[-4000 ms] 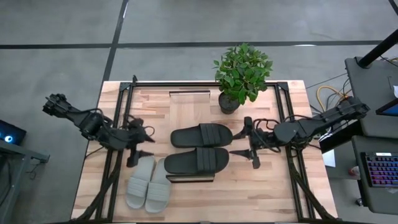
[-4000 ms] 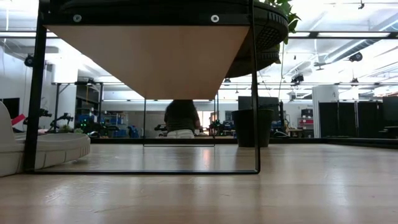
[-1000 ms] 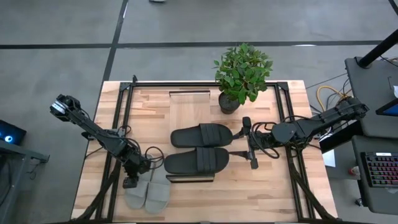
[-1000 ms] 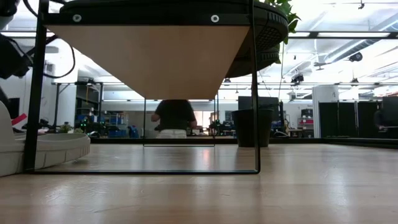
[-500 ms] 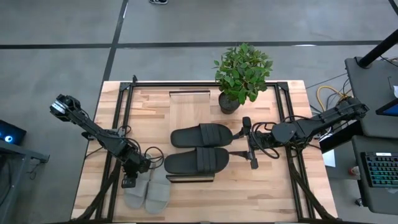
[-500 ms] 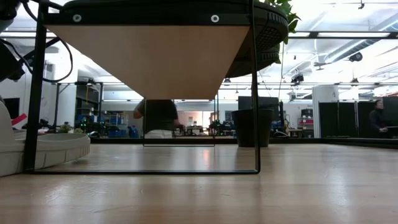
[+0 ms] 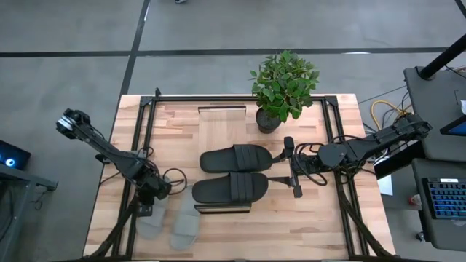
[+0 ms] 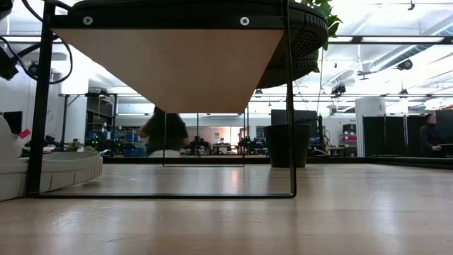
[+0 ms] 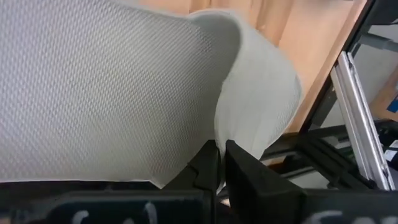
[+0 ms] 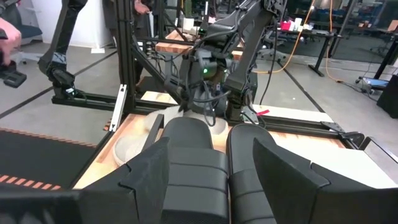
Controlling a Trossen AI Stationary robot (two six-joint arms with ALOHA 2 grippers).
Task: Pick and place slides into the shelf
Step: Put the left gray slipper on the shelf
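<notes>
1. we see the left gripper (image 7: 151, 204) low at the table's near left corner, its dark fingers (image 9: 249, 177) pinched almost together on the thin edge of a pale grey rubber slide (image 7: 149, 223); in the left wrist view that slide's wide strap (image 9: 93, 93) shows a fine woven-looking dimpled texture and a smooth, curved rim.
2. the second pale grey rubber slide (image 7: 185, 226) lies just beside it on the butcher-block wooden tabletop (image 7: 291, 225).
3. the two black rubber slides with ribbed wide straps (image 7: 234, 175) lie side by side on the long, narrow shelf with a light wooden plank top (image 7: 222, 116); from table height we see the plank's plain underside (image 8: 170, 67) and its thin dark metal rail (image 8: 291, 106).
4. the right gripper (image 7: 290, 169) hovers at the black pair's right ends, its fingers (image 10: 152, 168) about half open and holding nothing, the two black soles showing between them.
5. a bushy green potted plant in a dark round pot (image 7: 282, 87) stands behind the black pair, near the shelf's far right.
</notes>
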